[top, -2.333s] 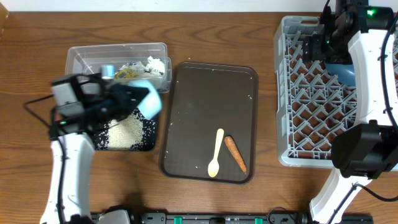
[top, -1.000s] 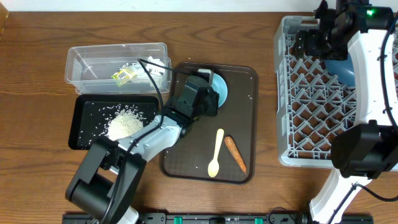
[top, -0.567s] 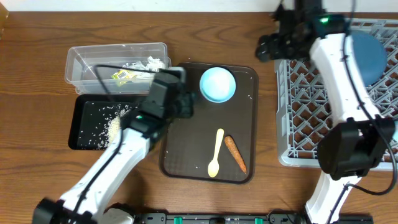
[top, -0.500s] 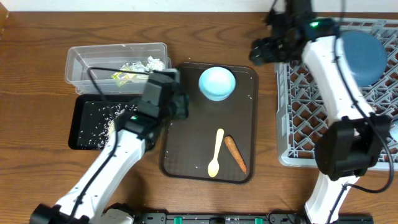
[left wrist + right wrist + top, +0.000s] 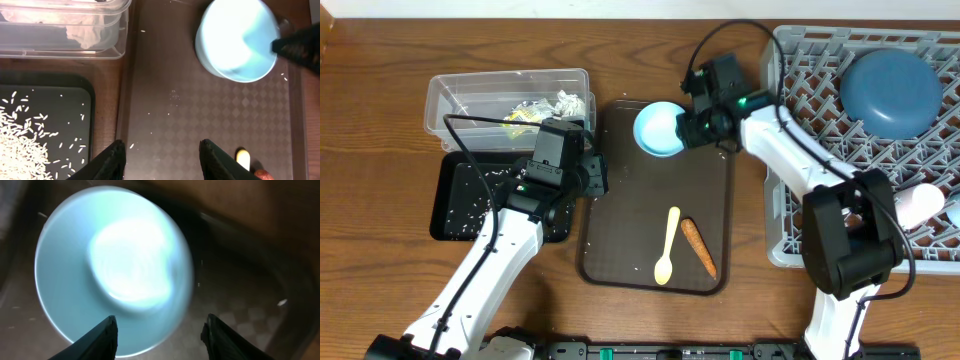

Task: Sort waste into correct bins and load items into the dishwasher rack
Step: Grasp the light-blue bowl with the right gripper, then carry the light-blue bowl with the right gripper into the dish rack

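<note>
A light-blue cup (image 5: 660,128) stands upright at the far end of the brown serving tray (image 5: 650,265). My right gripper (image 5: 689,127) is open at the cup's right rim. In the right wrist view the cup (image 5: 112,262) fills the left half of the frame, and the gripper (image 5: 161,336) has one finger over the cup and one over the tray. My left gripper (image 5: 597,173) is open and empty over the tray's left edge (image 5: 162,160). The pale yellow spoon (image 5: 667,245) and the carrot (image 5: 698,247) lie on the tray. The dark-blue dish (image 5: 892,88) and the pinkish-white cup (image 5: 918,205) sit in the dishwasher rack (image 5: 800,200).
The clear tub (image 5: 455,95) holds tissue (image 5: 568,103) and a yellow-green wrapper (image 5: 525,116). The black tray (image 5: 455,225) holds loose rice (image 5: 20,145), partly hidden under my left arm. In the left wrist view the cup (image 5: 237,42) is ahead to the right.
My left gripper set the light-blue cup on the brown tray, let go and drew back left. My right arm left the dark-blue dish in the rack and swung over to the cup.
</note>
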You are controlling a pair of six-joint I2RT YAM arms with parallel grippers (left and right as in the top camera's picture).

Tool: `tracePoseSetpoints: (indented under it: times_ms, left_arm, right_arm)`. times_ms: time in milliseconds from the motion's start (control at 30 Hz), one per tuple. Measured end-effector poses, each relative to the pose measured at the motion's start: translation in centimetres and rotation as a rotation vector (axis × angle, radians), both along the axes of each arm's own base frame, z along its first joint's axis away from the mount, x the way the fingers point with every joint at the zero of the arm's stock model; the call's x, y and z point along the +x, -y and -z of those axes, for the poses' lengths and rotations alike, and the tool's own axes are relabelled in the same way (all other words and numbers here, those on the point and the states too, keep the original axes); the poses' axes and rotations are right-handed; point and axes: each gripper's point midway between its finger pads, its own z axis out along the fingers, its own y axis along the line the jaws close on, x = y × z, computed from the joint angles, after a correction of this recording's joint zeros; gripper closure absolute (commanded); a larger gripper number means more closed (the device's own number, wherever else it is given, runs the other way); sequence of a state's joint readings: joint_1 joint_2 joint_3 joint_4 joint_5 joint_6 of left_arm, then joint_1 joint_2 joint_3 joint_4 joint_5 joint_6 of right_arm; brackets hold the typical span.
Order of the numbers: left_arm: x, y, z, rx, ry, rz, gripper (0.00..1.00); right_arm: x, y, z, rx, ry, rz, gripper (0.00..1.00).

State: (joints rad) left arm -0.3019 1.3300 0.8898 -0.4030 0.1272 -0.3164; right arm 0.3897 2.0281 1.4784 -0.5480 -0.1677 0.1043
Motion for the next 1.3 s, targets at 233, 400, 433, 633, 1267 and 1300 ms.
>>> tracePoseSetpoints:
  times_ms: [233, 400, 433, 633, 1267, 1300]
  left_arm:
    - [0.0, 0.0, 0.0, 0.000, -0.001, 0.000, 0.50]
    - [0.0, 0.0, 0.0, 0.000, -0.001, 0.000, 0.50]
    - [0.0, 0.0, 0.0, 0.000, -0.001, 0.000, 0.50]
    - [0.0, 0.0, 0.0, 0.000, -0.001, 0.000, 0.50]
    - [0.0, 0.0, 0.0, 0.000, -0.001, 0.000, 0.49]
    - [0.0, 0.0, 0.0, 0.000, -0.001, 0.000, 0.49]
  right_arm:
    - [-0.3, 0.9, 1.7, -0.032, 0.000, 0.076, 0.84]
    - [-0.1, 1.1, 1.7, -0.033, 0.002, 0.104, 0.99]
    - [-0.1, 1.1, 1.7, -0.032, 0.003, 0.106, 0.99]
    - [0.2, 1.7, 1.8, -0.045, 0.006, 0.127, 0.99]
    - [3.7, 16.2, -21.8, -0.398, 0.615, 0.278, 0.99]
    - [3.6, 17.5, -22.3, -0.463, 0.626, 0.298, 0.99]
